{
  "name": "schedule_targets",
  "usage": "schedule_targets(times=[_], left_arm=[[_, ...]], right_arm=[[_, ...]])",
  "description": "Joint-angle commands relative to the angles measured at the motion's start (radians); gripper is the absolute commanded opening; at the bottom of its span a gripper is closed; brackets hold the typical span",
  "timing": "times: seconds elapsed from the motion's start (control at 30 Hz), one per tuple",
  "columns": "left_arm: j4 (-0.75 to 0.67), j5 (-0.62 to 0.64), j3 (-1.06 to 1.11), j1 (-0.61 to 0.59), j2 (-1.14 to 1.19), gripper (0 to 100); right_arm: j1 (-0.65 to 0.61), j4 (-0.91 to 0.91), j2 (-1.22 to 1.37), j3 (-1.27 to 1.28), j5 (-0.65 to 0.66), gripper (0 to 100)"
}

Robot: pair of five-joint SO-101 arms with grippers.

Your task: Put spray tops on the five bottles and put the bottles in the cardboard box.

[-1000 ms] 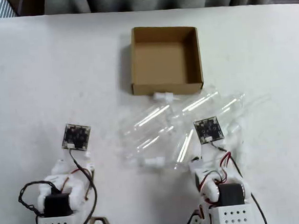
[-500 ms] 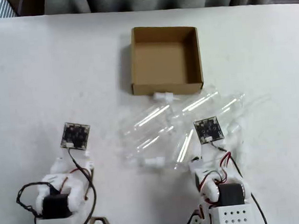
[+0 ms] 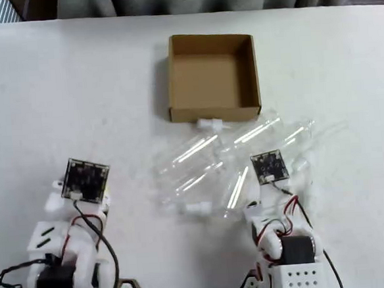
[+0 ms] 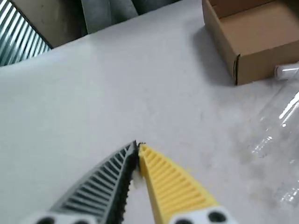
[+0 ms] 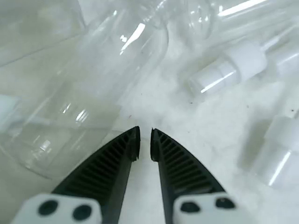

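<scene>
Left pincer (image 4: 137, 148): grey and yellow fingers closed tip to tip, gripping nothing. It sits over bare tabletop (image 4: 117, 84), well off the near-left corner of the cardboard box (image 3: 213, 112).

Right pincer (image 5: 145, 139): black fingers a thin slit apart, nothing between them. Tips are low over the tabletop at the edge of the bottle pile farthest from the box, with one bottle body just beside a finger.

Clear bottles (image 3: 195, 149): lying on their sides, overlapping, on the box's near side between the box and the right arm. The bodies are see-through down to the tabletop.

White spray tops (image 3: 195, 208): that one is at the pile's edge farthest from the box. A second touches the box's near wall and a third lies on the pile's right side. Cannot tell whether any is screwed onto a bottle.

Box: upright, top open, plain brown floor showing wall to wall. All bottles and tops lie outside it.

Counts: 1 box. About 5 bottles going by glare streaks, but the overlap makes that uncertain. 3 spray tops picked out from the high view.
</scene>
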Motion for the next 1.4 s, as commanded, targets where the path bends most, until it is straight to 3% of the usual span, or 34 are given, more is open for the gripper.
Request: schedule_targets(times=[0.0,0.13,0.27,0.4,0.57,0.67,0.83,0.97,1.37], left_arm=[[-0.025,-0.006,-0.069,0.074,0.004,2],[-0.049,-0.002,-0.109,0.179,0.173,2],[-0.106,0.089,-0.226,0.205,0.467,2],[-0.121,0.091,-0.33,0.268,0.687,2],[-0.144,0.035,-0.408,0.346,0.878,18],[-0.195,0.029,-0.442,0.357,0.984,25],[-0.288,0.014,-0.548,0.358,1.228,25],[-0.264,-0.078,-0.678,0.38,1.443,25],[-0.183,-0.086,-1.074,0.377,1.928,26]], right_arm=[[0.074,-0.021,-0.013,0.005,0.008,2.8],[0.09,-0.021,-0.013,0.003,0.009,3.0],[0.124,-0.019,-0.013,0.003,0.009,3.1],[0.17,-0.019,-0.013,0.003,0.009,3.0],[0.186,-0.022,-0.013,0.003,0.009,2.9],[0.188,-0.022,-0.013,0.003,0.009,2.8],[0.188,-0.022,-0.013,0.003,0.009,2.8],[0.188,-0.022,-0.013,0.003,0.009,2.8],[0.188,-0.022,-0.013,0.003,0.011,2.7]])
